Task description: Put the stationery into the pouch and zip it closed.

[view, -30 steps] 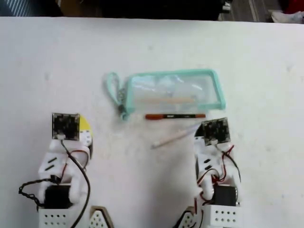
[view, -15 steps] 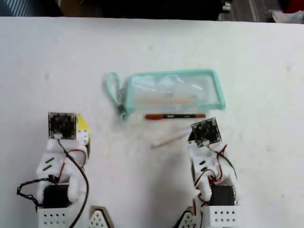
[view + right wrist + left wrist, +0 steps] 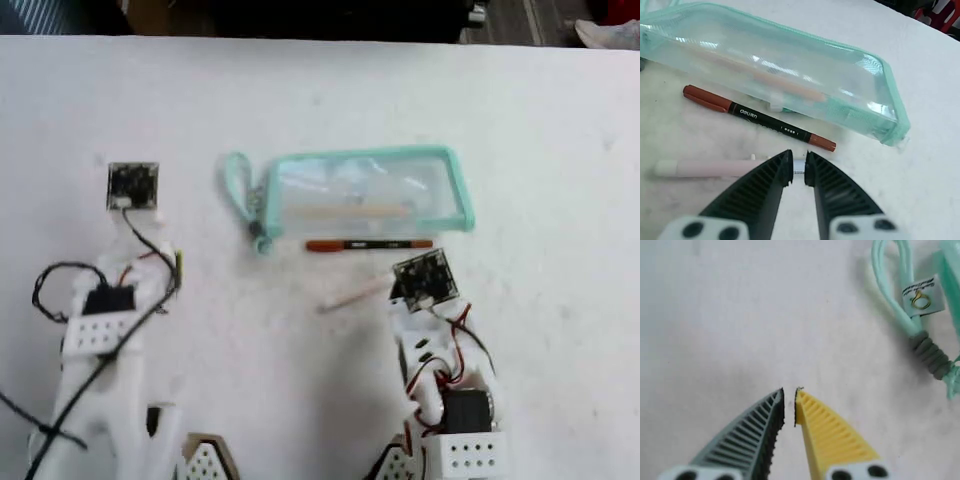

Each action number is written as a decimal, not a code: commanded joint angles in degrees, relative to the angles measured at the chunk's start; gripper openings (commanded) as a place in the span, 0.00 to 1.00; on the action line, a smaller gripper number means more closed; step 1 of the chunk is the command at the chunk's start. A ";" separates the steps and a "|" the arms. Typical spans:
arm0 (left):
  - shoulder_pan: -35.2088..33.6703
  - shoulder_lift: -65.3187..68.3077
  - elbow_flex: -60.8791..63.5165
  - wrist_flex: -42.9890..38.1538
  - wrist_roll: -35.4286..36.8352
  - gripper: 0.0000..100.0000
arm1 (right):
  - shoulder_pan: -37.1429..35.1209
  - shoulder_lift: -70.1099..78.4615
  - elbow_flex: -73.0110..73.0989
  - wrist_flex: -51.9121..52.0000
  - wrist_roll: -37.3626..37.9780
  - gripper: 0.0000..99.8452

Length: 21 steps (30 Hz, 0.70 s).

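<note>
The right pincer (image 3: 798, 156) is almost together over the right part of the pale pen (image 3: 705, 167). The pen's barrel shows in the narrow slit between the jaws, so I judge it not pinched. The pen lies flat on the tabletop (image 3: 550, 120). Its long axis is slanted: the end by the jaws is to the right and slightly farther, and the other end points left and nearer.

Just beyond the pen is the brown marker (image 3: 760, 125), lying left to right. Beyond that, nearly touching it, is the clear green pouch (image 3: 790, 65), also lying left to right, with a wooden pencil (image 3: 355, 211) already inside. The pen's way to the pouch therefore runs away from the arm, over the marker. Since the pen would probably need to lie parallel to the pouch to go in, the slant would have to be turned out. I cannot tell which edge is open.

The left pincer (image 3: 789, 392) has its tips nearly meeting and holds nothing. It is over bare tabletop to the left of the pouch's wrist loop (image 3: 890, 285), close enough to steady that end. The right arm is nearer both loose pens. There is open room right of the pouch and beyond it, and the tabletop's edges are well away.
</note>
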 commanded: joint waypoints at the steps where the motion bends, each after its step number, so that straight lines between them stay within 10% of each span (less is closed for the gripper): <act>1: -0.40 8.92 -6.33 -1.67 0.70 0.07 | -1.80 0.22 0.35 0.31 1.41 0.05; 21: -5.58 -2.59 -2.11 -0.70 11.60 0.07 | -18.24 2.15 -16.00 15.34 7.56 0.05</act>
